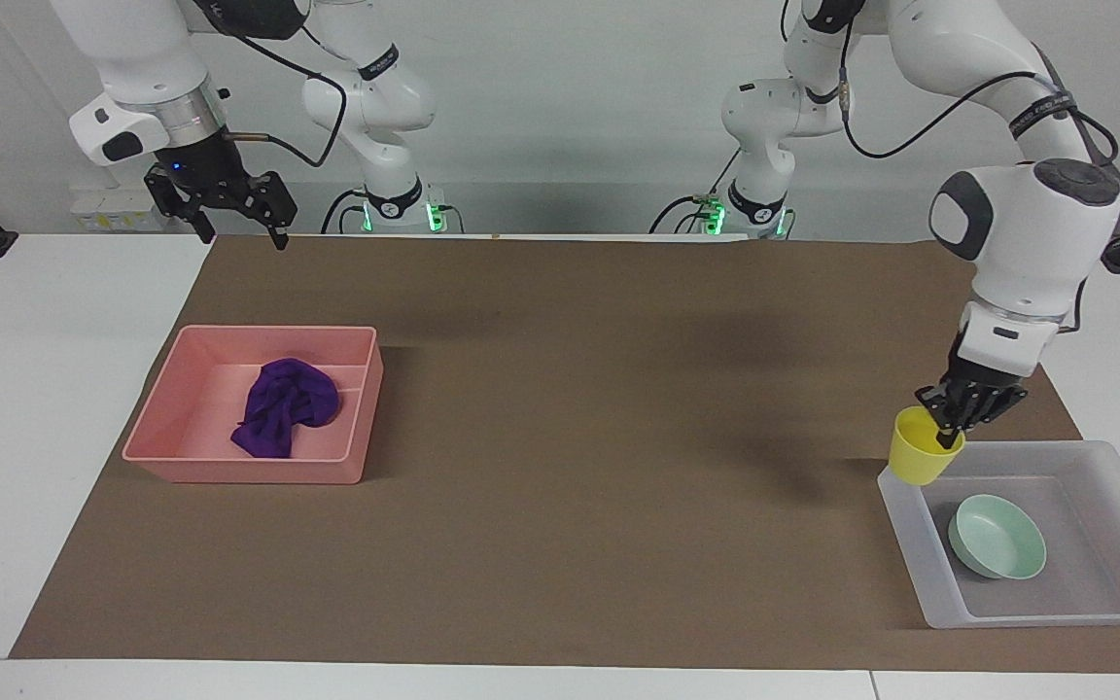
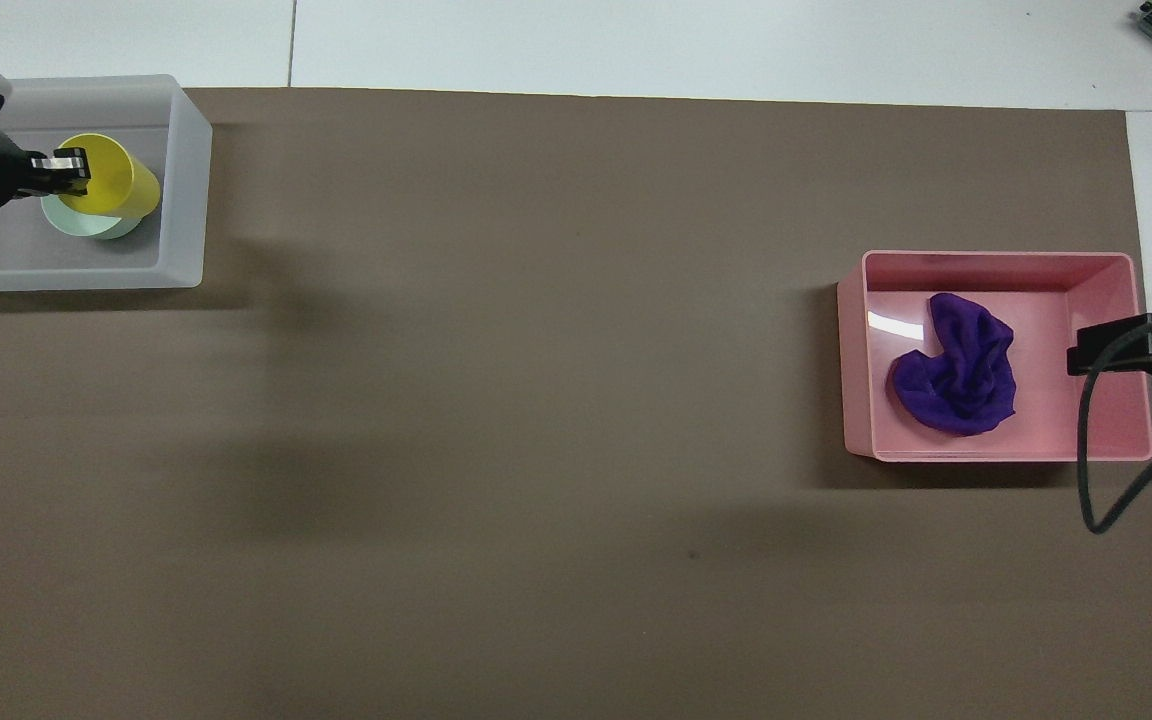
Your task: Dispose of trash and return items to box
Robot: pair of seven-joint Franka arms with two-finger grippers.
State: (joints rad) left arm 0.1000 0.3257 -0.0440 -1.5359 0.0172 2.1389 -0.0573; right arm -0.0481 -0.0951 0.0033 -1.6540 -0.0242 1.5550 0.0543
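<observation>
My left gripper (image 1: 952,420) is shut on the rim of the yellow cup (image 1: 922,449) and holds it in the air over the translucent box (image 1: 904,505). In the overhead view the cup (image 2: 119,180) covers part of the mint-green bowl (image 2: 88,224), which lies in the box (image 2: 186,200). The bowl (image 1: 997,537) sits on the box's bottom. The purple cloth wad (image 1: 284,403) lies in the pink tray (image 1: 249,469). My right gripper (image 1: 241,231) waits open and empty, raised over the mat's edge by the pink tray.
A brown mat (image 1: 560,408) covers most of the white table. The pink tray (image 2: 996,268) with the cloth (image 2: 961,365) stands at the right arm's end, the box at the left arm's end. The right arm's cable (image 2: 1096,450) hangs over the tray's edge.
</observation>
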